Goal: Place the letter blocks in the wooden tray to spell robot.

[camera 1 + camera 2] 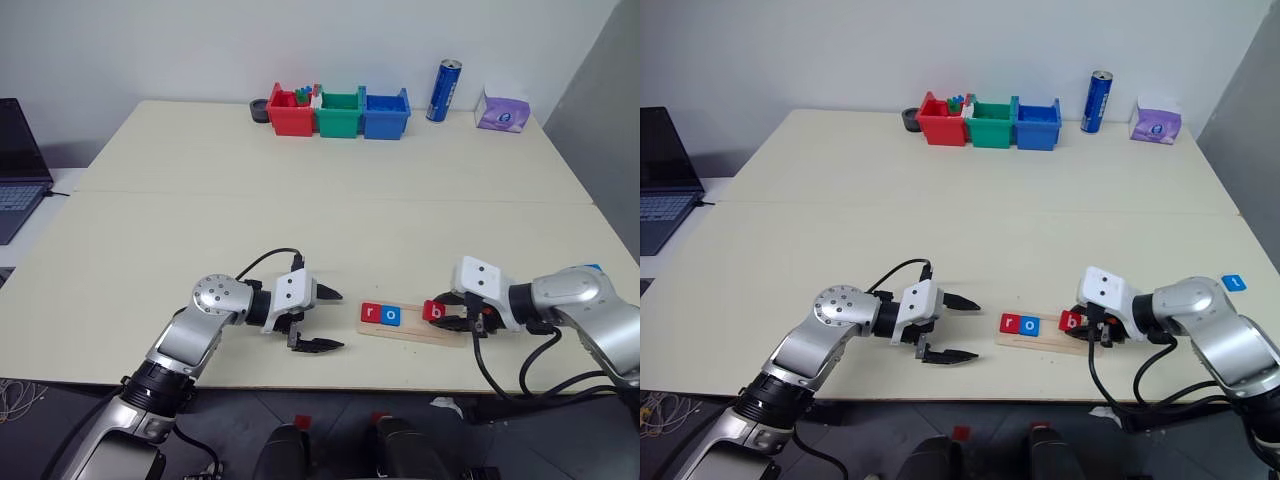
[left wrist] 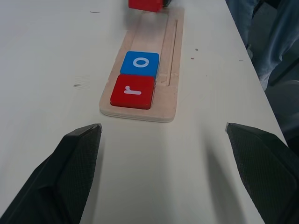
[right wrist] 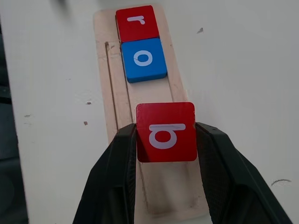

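Two of five letters are seated: r (image 3: pixel 137 22) and o (image 3: pixel 143 58) lie in the tray (image 3: pixel 111 88) ahead of the right gripper (image 3: pixel 166 140), whose jaws clamp b (image 3: pixel 166 132) above it; left gripper (image 2: pixel 163 154) gapes wide, empty; another blue block (image 1: pixel 1234 283) lies apart.

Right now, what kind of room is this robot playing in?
Probably an office or lab workroom, not a home. Two plain cream rectangular tables are pushed together against a bare white wall, an open dark laptop sits on a side desk, and red, green and blue plastic bins line the far edge.
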`<state>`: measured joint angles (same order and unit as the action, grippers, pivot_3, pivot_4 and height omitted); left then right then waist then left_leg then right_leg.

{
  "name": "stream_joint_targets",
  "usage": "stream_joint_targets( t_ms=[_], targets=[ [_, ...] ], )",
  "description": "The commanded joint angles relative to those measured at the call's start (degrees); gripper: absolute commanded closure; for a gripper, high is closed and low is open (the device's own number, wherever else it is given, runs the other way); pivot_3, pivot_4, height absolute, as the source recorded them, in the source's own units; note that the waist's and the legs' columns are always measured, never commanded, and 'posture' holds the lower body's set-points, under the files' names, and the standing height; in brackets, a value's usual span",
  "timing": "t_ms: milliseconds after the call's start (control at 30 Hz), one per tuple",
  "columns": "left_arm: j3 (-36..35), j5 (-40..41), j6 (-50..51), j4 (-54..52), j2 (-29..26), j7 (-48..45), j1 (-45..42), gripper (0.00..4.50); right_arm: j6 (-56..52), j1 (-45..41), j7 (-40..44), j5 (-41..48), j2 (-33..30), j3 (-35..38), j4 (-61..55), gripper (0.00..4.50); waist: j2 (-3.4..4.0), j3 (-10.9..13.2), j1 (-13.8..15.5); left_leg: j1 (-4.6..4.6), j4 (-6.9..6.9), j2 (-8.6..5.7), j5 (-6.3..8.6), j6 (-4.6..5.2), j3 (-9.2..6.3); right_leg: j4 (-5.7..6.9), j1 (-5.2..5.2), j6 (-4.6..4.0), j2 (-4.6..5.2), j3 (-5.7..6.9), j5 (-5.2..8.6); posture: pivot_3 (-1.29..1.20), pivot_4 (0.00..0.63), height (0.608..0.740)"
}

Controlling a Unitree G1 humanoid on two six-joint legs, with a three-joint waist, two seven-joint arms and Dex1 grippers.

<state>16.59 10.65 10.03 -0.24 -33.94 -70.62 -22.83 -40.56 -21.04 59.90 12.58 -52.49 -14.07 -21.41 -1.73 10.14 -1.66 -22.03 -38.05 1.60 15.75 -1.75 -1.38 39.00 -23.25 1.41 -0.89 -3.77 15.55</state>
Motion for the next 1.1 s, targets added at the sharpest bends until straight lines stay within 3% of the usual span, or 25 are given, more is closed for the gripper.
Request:
stream_joint_targets(
  t_ms=[33, 1100],
  targets=[
    [-1.11, 1.39, 0.54, -2.70, -0.23, 0.14, 0.28, 0.00, -0.68, -1.57, -0.35, -0.92, 0.71, -1.63, -0.55, 3.04, 0.00, 0.00, -0.01, 0.00, 0.00, 0.00, 0.00, 0.00, 0.00, 0.01, 0.00, 0.00, 0.00, 0.00, 0.00, 0.00, 0.150, 0.740],
    [-0.28, 0.90, -0.46, -2.20, 0.76, 0.34, 0.10, 0.00, -0.92, -4.99, 0.09, -3.90, 4.33, -5.91, 3.02, 3.04, 0.00, 0.00, -0.02, -0.01, 0.00, 0.00, 0.00, 0.00, 0.00, 0.00, -0.01, -0.03, -0.01, 0.05, -0.01, 0.00, 0.150, 0.740]
  ],
)
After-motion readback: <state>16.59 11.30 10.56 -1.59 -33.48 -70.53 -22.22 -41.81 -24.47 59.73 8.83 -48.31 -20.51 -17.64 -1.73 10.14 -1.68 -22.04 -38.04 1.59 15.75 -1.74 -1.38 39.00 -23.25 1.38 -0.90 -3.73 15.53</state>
